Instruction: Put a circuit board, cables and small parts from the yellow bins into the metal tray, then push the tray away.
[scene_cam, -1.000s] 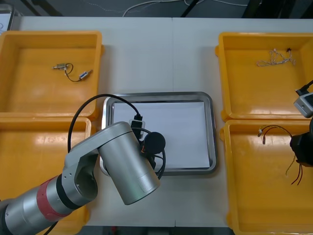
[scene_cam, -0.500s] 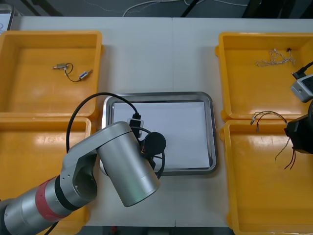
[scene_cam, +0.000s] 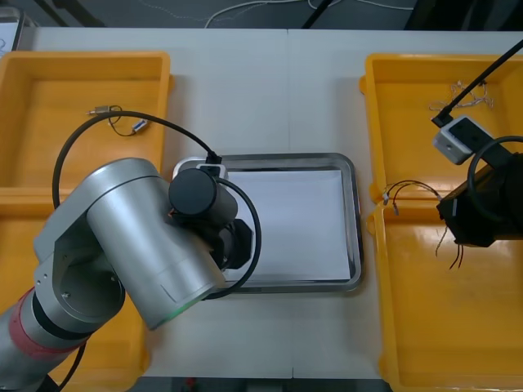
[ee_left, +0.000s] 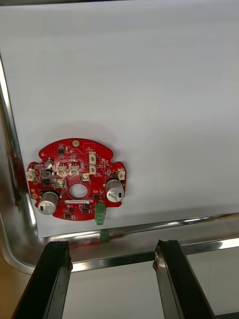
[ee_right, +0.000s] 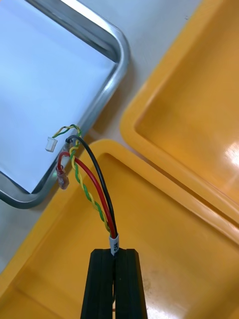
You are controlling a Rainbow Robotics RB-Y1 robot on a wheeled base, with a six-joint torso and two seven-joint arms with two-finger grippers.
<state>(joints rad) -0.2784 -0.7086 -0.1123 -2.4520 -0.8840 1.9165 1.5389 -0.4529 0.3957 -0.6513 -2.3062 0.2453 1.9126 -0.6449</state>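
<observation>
A round red circuit board (ee_left: pixel 75 179) lies flat on the white inside of the metal tray (ee_left: pixel 149 255), near one corner. My left gripper (ee_left: pixel 112 279) is open just short of the board, its fingers apart and touching nothing. In the front view the left arm (scene_cam: pixel 139 245) covers the left part of the tray (scene_cam: pixel 352 220). My right gripper (ee_right: pixel 114 261) is shut on the red and yellow cable (ee_right: pixel 92 187), which has a black strand in the bundle. The cable's loose ends (scene_cam: pixel 404 189) hang over the right bins' edge next to the tray (ee_right: pixel 115 75).
The far left yellow bin (scene_cam: pixel 49 147) holds small metal parts on a black cable (scene_cam: pixel 122 121). A thin pale cable (scene_cam: pixel 462 98) lies in the far right bin (scene_cam: pixel 392 122). The near right bin (scene_cam: pixel 441 327) is under my right gripper (scene_cam: pixel 470 219).
My left gripper has opened and drawn back, leaving the circuit board on the tray. My right gripper has lifted the cable and carried it toward the tray.
</observation>
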